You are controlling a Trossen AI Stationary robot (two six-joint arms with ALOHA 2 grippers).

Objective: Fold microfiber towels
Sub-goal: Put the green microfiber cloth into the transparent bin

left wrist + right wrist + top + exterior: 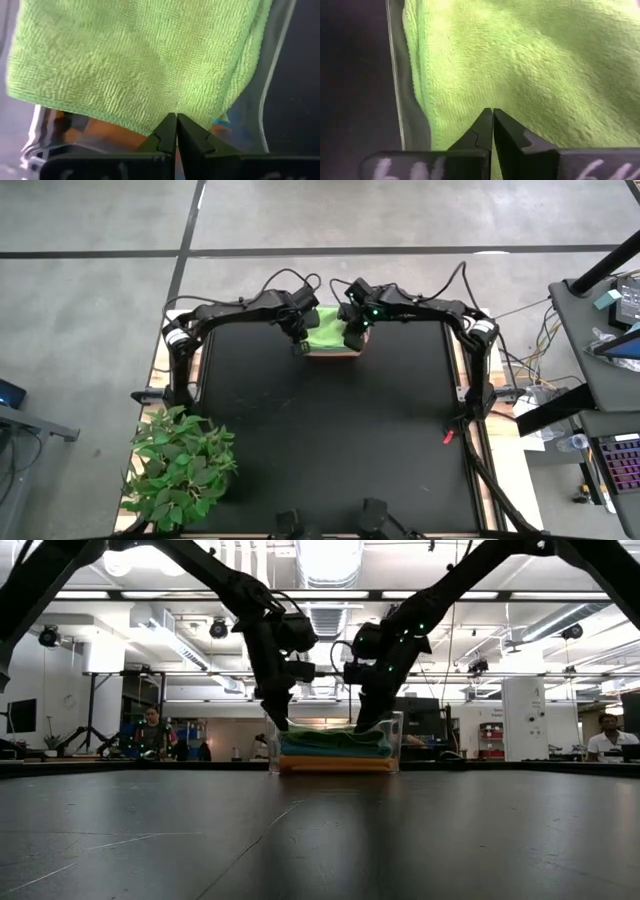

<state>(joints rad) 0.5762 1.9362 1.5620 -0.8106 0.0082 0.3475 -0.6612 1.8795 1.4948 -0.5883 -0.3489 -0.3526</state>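
Towels sit stacked in the clear bin (350, 352) at the far middle edge of the counter (330, 440); you see the green towel (328, 330) on top, lying flat and already folded, with darker teal and orange layers beneath it in the low view. Judging from the stack, folding looks close to finished; the black counter in front of the bin carries no loose cloth, so little or nothing seems left beyond backing the arms away. How many towels the stack holds cannot be counted.

Left end effector (299, 338) hangs over the bin's left end, fingers pressed together and gripping nothing. Right end effector (353, 335) hangs over the bin's right end, likewise closed and empty. In each wrist view the closed tips sit just above the green cloth, near its edge and the bin wall.

Stack's long axis runs left to right across the counter, matching the bin. A plant (180, 470) stands at the near left corner.
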